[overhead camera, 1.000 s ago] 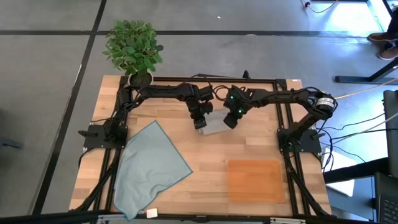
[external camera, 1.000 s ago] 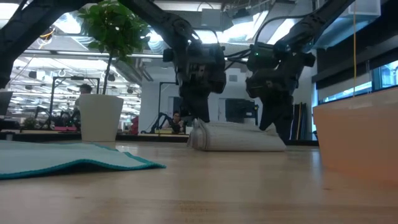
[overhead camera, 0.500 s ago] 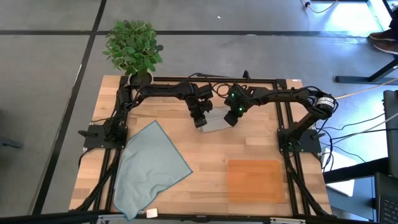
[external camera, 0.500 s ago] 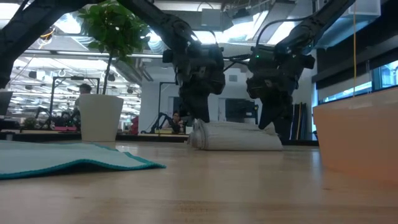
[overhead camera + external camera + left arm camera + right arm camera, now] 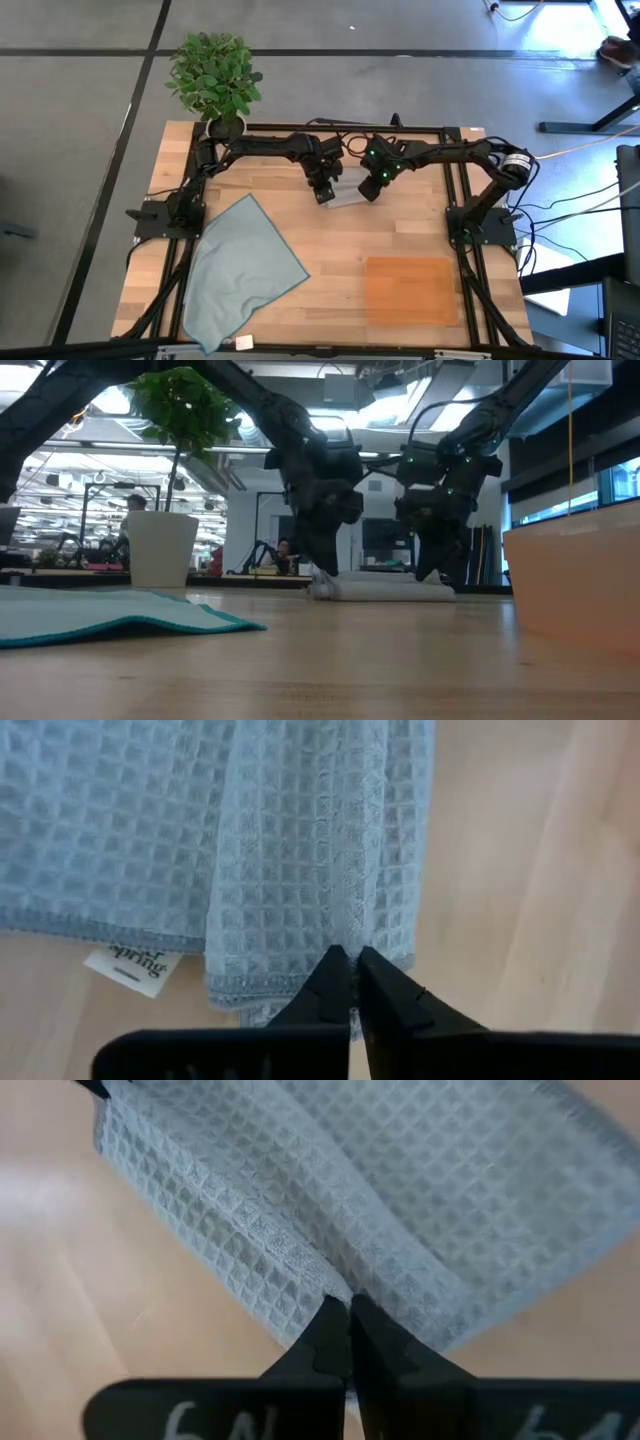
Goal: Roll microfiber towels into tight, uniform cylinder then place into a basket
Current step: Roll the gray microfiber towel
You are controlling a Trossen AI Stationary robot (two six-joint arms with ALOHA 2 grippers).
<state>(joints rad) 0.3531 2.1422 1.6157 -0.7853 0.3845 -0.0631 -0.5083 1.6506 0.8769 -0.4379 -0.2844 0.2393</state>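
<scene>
a: from above, where's the grey towel (image 5: 345,194)?
b: beyond the basket (image 5: 410,290), both grippers at its ends; the blue towel (image 5: 240,270) lies flat beside the basket.
a: and low down?
b: it lies flattened beyond the basket.
a: the wrists?
b: left gripper (image 5: 350,970) and right gripper (image 5: 338,1320) are each pinched on its weave.
</scene>
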